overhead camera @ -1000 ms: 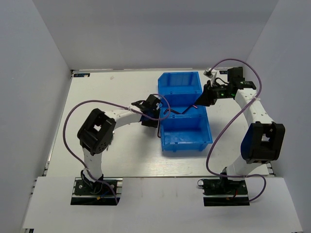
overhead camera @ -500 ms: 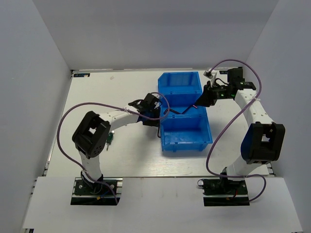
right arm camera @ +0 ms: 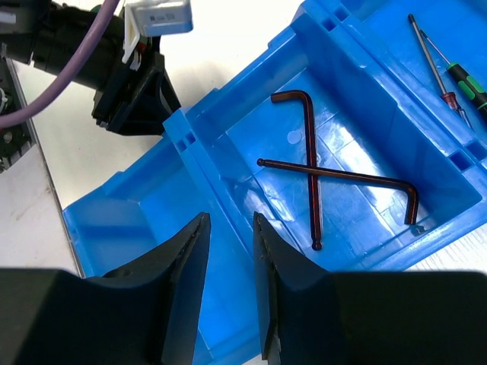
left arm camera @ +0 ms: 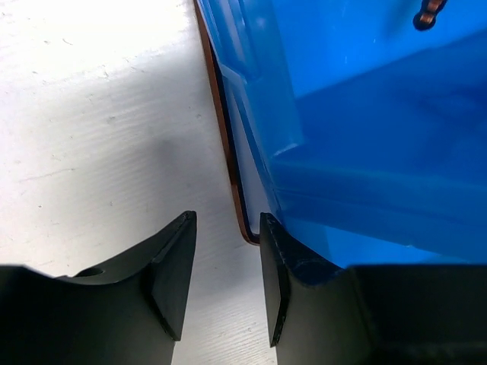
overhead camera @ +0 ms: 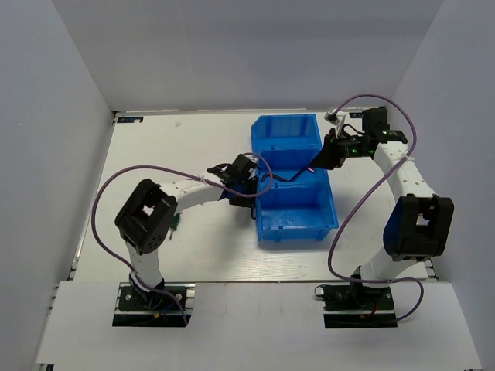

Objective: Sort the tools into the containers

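The blue bin [overhead camera: 286, 135] stands mid-table. Along the foot of its left wall [left arm camera: 365, 114] a thin dark brown hex key [left arm camera: 221, 106] lies on the table, its bent end just ahead of my left gripper [left arm camera: 227, 258]. That gripper is open, low beside the wall, with nothing between its fingers. My right gripper [right arm camera: 230, 251] hangs open and empty above a divider wall [right arm camera: 205, 167] of the bin. Two crossed hex keys [right arm camera: 312, 175] rest in the middle compartment. A green-handled screwdriver [right arm camera: 466, 84] lies in the end compartment.
Purple cables [overhead camera: 128, 174] loop over both arms. White walls close in the table on three sides. Something small and green [overhead camera: 176, 224] peeks out on the table beside the left arm's elbow. The left gripper's body [right arm camera: 129, 84] sits close outside the bin.
The left arm's elbow has swung left and its gripper has edged right, closer to the bin's left wall. The right arm has not moved.
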